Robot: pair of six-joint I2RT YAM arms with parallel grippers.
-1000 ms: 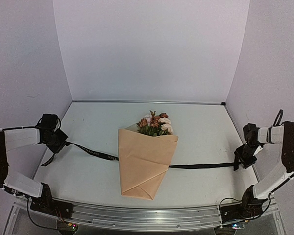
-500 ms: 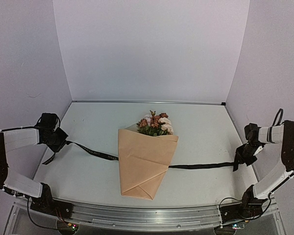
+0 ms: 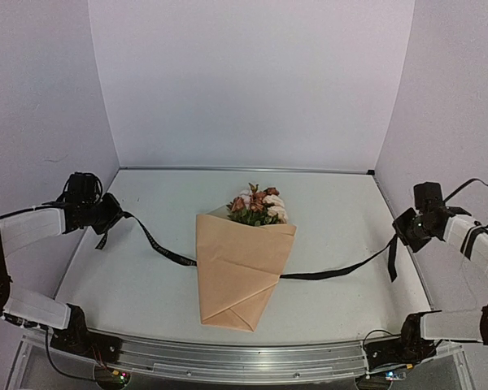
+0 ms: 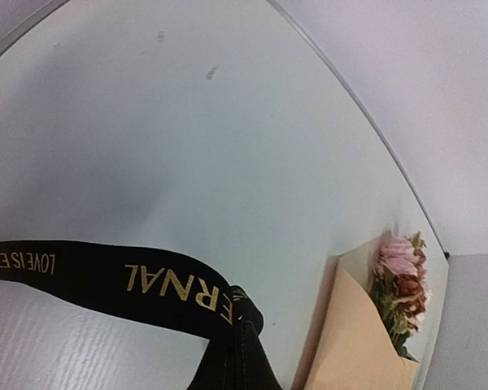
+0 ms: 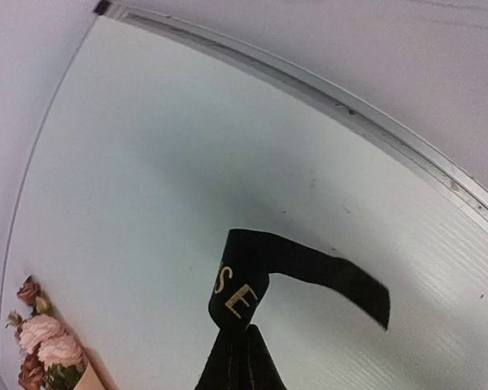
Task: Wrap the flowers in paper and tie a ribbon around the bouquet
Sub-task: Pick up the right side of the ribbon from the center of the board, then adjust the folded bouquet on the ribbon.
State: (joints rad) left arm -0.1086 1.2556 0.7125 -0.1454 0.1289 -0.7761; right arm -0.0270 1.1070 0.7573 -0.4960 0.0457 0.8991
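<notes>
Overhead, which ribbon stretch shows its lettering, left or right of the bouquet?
The ribbon left of the bouquet: pale print speckles it. The right stretch looks plain black.

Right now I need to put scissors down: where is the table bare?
Bare: white table behind the black satin ribbon, either side of the tan paper bouquet, back to the wall; also the near strips before it. Crowded: the ribbon's line from left hand to right hand.
</notes>
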